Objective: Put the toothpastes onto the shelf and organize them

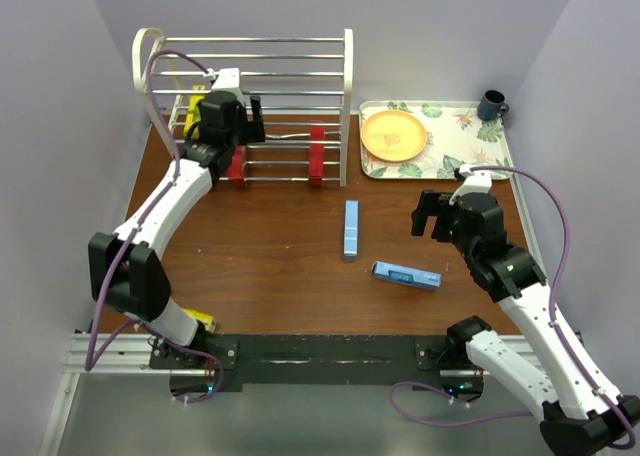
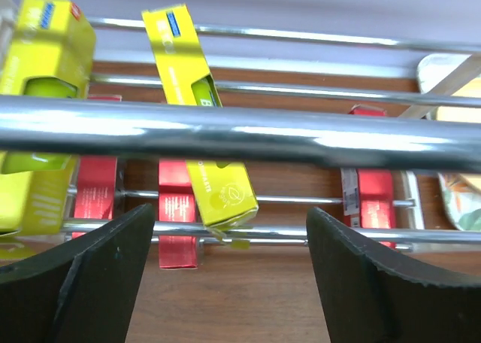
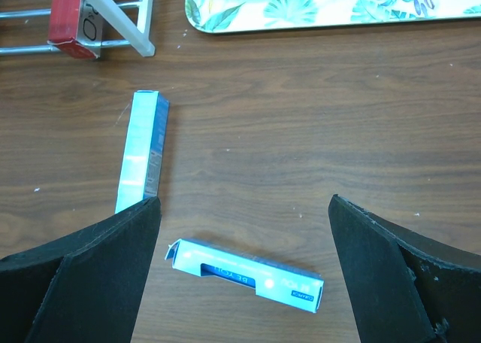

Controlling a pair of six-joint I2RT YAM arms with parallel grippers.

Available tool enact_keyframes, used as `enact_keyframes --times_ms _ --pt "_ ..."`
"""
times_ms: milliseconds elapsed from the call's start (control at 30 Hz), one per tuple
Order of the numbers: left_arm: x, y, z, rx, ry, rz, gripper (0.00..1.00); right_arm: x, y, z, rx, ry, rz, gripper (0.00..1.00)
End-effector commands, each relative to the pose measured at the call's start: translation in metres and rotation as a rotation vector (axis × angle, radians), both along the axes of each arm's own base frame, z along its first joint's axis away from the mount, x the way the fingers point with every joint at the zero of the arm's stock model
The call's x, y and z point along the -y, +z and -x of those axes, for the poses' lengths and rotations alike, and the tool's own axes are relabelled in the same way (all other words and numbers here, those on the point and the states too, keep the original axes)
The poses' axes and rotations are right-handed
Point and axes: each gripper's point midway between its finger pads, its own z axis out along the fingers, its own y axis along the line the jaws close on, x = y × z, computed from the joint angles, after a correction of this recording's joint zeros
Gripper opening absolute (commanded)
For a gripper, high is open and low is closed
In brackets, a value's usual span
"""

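— Closest to the left wrist lens are two black fingers of the left pincer, spread wide with nothing between them. What lies past them?
— One tilted yellow carton, resting across the rails of the shelf with its lower end on a front bar. A second yellow carton lies just to its left. A thick rail crosses in front and hides the middle of both.
— And lower down?
— On the lower rails there is a red carton, another red carton beside it, and a third red carton well off to the right.
— Anything on the tabletop?
— Three, one of them a yellow carton by the left arm's base. A light blue carton points toward the shelf. Near it a crosswise blue carton has a flap lifted at one end. The right pincer hangs over that one, fingers wide apart and empty.
— Around them?
— A floral tray sits right of the shelf and carries an orange plate. A dark mug stands at the tray's far right corner.
— How do the cartons look?
— Long, slim printed boxes.
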Motion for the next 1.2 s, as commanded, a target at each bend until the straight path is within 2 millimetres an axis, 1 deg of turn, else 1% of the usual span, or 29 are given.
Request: enact_keyframes --times_ms 0,33,67,100,133,167,200,233,267,300,367,400,433,467,500,533,567,600,667,733,767,800,833,900,1000,1033,1100,1133,1167 --pt "-0.004 0.055 0.022 0.131 0.004 0.097 0.90 -0.001 0.010 -0.004 0.029 0.003 -0.006 0.98" --pt "-0.005 0.057 0.026 0.135 0.001 0.100 0.92 -0.002 0.011 -0.005 0.029 0.006 -0.003 0.98" --pt "-0.005 0.054 0.030 0.128 -0.005 0.104 0.92 -0.002 0.011 -0.006 0.030 0.006 -0.004 0.98" --pt "-0.007 0.062 0.037 0.144 -0.005 0.109 0.93 -0.003 0.012 -0.007 0.035 0.009 -0.006 0.98" --pt "-0.009 0.063 0.041 0.148 -0.001 0.108 0.94 -0.004 0.013 -0.008 0.035 0.010 -0.007 0.98" --pt "-0.012 0.057 0.046 0.134 0.009 0.095 0.94 -0.005 0.014 -0.010 0.040 0.012 -0.010 0.98" --pt "-0.017 0.064 0.054 0.151 0.019 0.095 0.95 -0.006 0.015 -0.011 0.043 0.014 -0.010 0.98" --pt "-0.020 0.064 0.058 0.151 0.028 0.090 0.98 -0.007 0.014 -0.012 0.041 0.019 -0.013 0.98" --pt "-0.026 0.058 0.063 0.136 0.051 0.074 1.00 -0.010 0.014 -0.015 0.039 0.024 -0.020 0.98" --pt "-0.030 0.063 0.070 0.147 0.060 0.073 1.00 -0.013 0.014 -0.016 0.039 0.032 -0.028 0.98" --pt "-0.038 0.057 0.080 0.125 0.090 0.054 1.00 -0.020 0.014 -0.020 0.037 0.052 -0.051 0.98" --pt "-0.042 0.061 0.087 0.132 0.105 0.056 1.00 -0.023 0.012 -0.021 0.033 0.059 -0.059 0.98" --pt "-0.046 0.060 0.091 0.126 0.121 0.056 1.00 -0.029 0.012 -0.022 0.029 0.078 -0.078 0.98" --pt "-0.052 0.052 0.097 0.100 0.155 0.055 1.00 -0.032 0.014 -0.025 0.035 0.087 -0.093 0.98" --pt "-0.055 0.053 0.104 0.104 0.170 0.064 1.00 -0.036 0.010 -0.027 0.022 0.099 -0.098 0.98" --pt "-0.058 0.050 0.109 0.095 0.184 0.067 1.00 -0.042 0.009 -0.027 0.015 0.121 -0.113 0.98" --pt "-0.062 0.034 0.115 0.053 0.217 0.068 1.00 -0.045 0.009 -0.030 0.014 0.128 -0.120 0.98" --pt "-0.066 0.030 0.122 0.042 0.240 0.080 1.00 -0.049 0.006 -0.032 0.001 0.145 -0.125 0.98" --pt "-0.073 0.002 0.137 -0.033 0.305 0.104 1.00 -0.054 0.005 -0.035 -0.002 0.162 -0.129 0.98" --pt "-0.076 -0.014 0.149 -0.072 0.347 0.140 1.00 -0.058 0.004 -0.036 -0.010 0.183 -0.128 0.98" --pt "-0.075 -0.028 0.155 -0.103 0.343 0.140 1.00 -0.060 0.003 -0.037 -0.012 0.191 -0.128 0.98" --pt "-0.074 -0.031 0.159 -0.104 0.342 0.154 1.00 -0.061 0.002 -0.036 -0.017 0.205 -0.125 0.98" --pt "-0.073 -0.037 0.161 -0.112 0.347 0.172 1.00 -0.062 0.000 -0.036 -0.021 0.212 -0.124 0.98" --pt "-0.067 -0.033 0.160 -0.100 0.325 0.213 1.00 -0.063 -0.003 -0.034 -0.029 0.225 -0.120 0.98" --pt "-0.051 -0.019 0.148 -0.063 0.268 0.272 1.00 -0.064 -0.007 -0.033 -0.032 0.233 -0.125 0.98" --pt "-0.044 -0.005 0.141 -0.031 0.242 0.297 1.00 -0.065 -0.007 -0.032 -0.030 0.234 -0.127 0.98" --pt "-0.027 -0.001 0.129 -0.028 0.198 0.291 1.00 -0.064 -0.005 -0.032 -0.024 0.232 -0.134 0.98" --pt "-0.022 0.015 0.121 0.016 0.190 0.283 1.00 -0.064 -0.003 -0.030 -0.017 0.232 -0.135 0.98" --pt "-0.005 0.011 0.114 0.002 0.160 0.253 1.00 -0.063 -0.003 -0.029 -0.017 0.228 -0.133 0.98"
